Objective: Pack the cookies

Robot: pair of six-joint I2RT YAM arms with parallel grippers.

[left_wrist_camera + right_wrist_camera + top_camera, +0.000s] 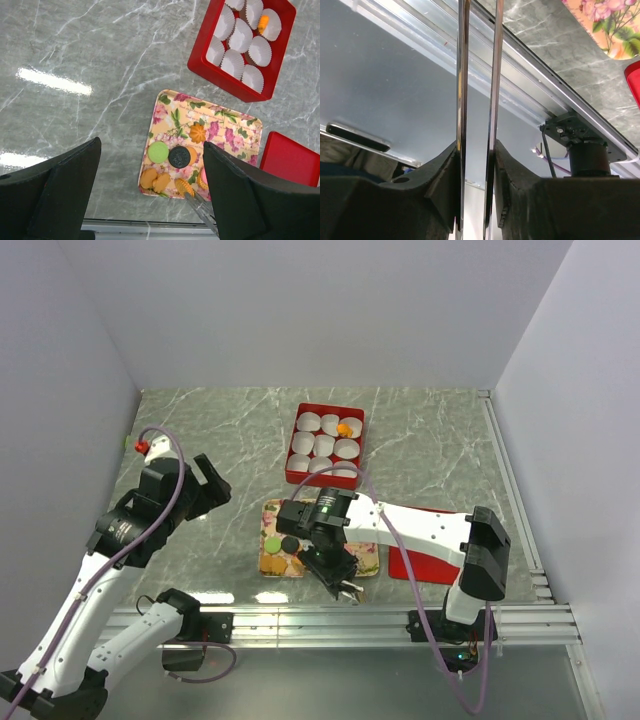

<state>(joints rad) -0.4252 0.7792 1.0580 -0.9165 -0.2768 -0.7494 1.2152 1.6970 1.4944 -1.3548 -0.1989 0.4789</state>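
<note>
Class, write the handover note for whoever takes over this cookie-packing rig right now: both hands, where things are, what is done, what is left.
Left hand: open, empty, raised left of the floral tray.
Right hand: shut on metal tongs by the tray's near edge; whether they grip a cookie is unclear.
Done: one orange cookie sits in a paper cup of the red box; the other cups look empty.
To do: pack the cookies on the tray. The red lid lies beside it.

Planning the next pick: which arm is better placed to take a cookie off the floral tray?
Right. Its claw holds the tongs, tips at the cookies on the tray's near edge. The left claw is open, empty, off to the side.
</note>
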